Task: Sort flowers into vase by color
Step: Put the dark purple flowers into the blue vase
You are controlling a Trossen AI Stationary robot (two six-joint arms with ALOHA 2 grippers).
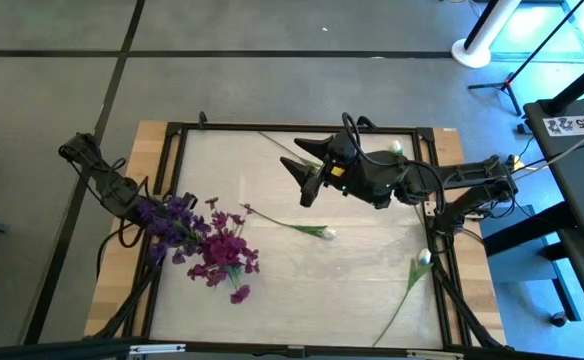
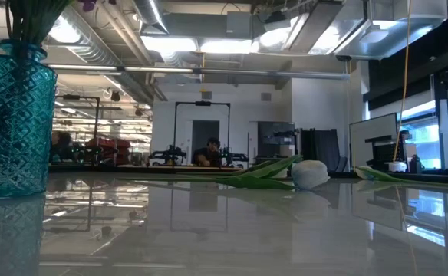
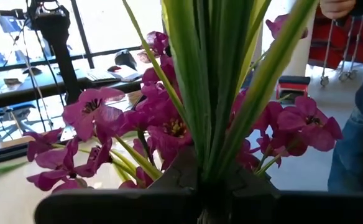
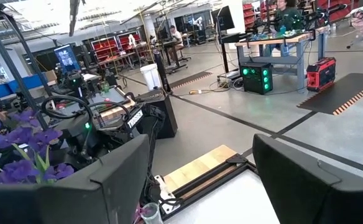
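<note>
High view puts the left tool (image 1: 150, 212) at the desk's (image 1: 272, 290) left edge, buried in the purple flowers (image 1: 212, 245), whose blooms fan out from it toward the desk's middle. Left wrist view shows that tool's fingers (image 3: 188, 177) closed together around a bundle of green stems (image 3: 215, 81), with magenta blooms (image 3: 94, 106) spread on both sides. The right tool (image 1: 307, 172) hangs over the far middle of the desk, its fingers (image 4: 101, 180) standing apart with nothing between them.

Three white tulip buds lie loose. One white bud (image 1: 327, 233) on a thin stem lies just in front of the right tool, toward the near edge. A second bud (image 1: 396, 148) sits behind the right arm by the far rail. A third bud (image 1: 422, 258) lies by the right rail, well apart from both tools, its stem running to the near edge.

Low view shows a teal cut-glass vase (image 2: 13, 123) at the picture's left holding green stems, and a white bud (image 2: 310, 174) lying on the glossy desk.

A black-and-white marker tag (image 1: 572, 123) sits on the stand beyond the desk; its marks cannot be read.
</note>
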